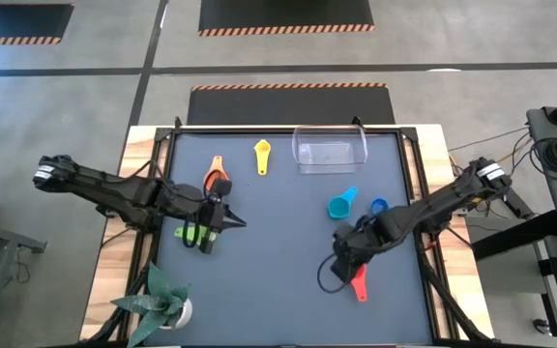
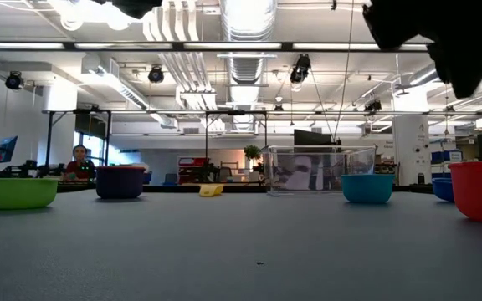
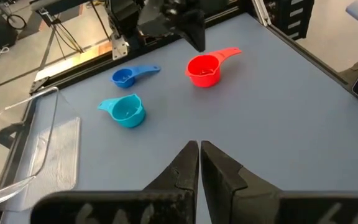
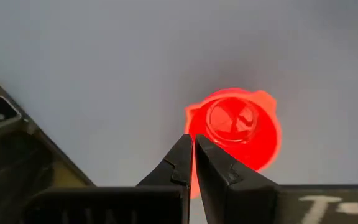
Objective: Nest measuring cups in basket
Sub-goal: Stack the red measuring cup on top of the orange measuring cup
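Observation:
The clear basket stands near the table's far edge, with nothing in it that I can see. The yellow cup lies to its left. The orange cup and the purple cup sit close together, and the green cup is nearer. The cyan cup and the blue cup stand right of centre. The red cup stands upright nearer the front. My left gripper is shut, raised beside the green cup. My right gripper is shut, pointing down above the red cup's rim, clear of it.
A potted plant stands at the table's near left corner. Open grey mat lies in the middle of the table and along its near edge. The table's frame rails run along both sides. A person sits far off in the room.

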Robot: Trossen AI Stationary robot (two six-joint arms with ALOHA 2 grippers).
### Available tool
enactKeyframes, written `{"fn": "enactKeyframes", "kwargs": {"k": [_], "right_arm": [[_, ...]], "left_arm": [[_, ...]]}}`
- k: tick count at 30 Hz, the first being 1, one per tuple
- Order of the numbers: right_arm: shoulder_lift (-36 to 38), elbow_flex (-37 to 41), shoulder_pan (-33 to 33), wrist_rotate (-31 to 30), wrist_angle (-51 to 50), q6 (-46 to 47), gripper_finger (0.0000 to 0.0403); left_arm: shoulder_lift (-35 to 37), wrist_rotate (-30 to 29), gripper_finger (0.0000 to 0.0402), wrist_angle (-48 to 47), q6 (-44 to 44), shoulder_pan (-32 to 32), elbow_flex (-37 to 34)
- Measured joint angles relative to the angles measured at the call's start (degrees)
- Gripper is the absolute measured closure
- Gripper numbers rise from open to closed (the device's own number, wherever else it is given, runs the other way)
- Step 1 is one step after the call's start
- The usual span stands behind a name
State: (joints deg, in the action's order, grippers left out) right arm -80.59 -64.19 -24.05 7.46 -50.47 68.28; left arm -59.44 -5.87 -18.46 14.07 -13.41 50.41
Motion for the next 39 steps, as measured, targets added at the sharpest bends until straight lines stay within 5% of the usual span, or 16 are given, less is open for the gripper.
{"fn": "enactKeyframes", "kwargs": {"k": [9, 17, 32, 39], "right_arm": [[-9.8, -6.6, -2.8, 1.3, -9.2, -6.4, 0.0394], [-11.0, -6.9, -3.0, 1.6, -6.6, -4.8, 0.0387], [-15.3, -6.8, -3.0, -0.7, -3.9, -7.8, 0.0229], [-17.9, -6.8, -2.9, -1.7, -3.2, -10.9, 0.0231]], "left_arm": [[-0.1, -0.1, 0.0402, 0.4, -0.2, 0.0, 0.0], [-0.2, -0.2, 0.0402, 0.4, -1.1, 0.0, 0.0], [-0.2, -0.2, 0.0402, 0.4, -1.3, 0.0, 0.0], [-0.2, -0.2, 0.0402, 0.4, -1.3, 0.0, 0.0]]}}
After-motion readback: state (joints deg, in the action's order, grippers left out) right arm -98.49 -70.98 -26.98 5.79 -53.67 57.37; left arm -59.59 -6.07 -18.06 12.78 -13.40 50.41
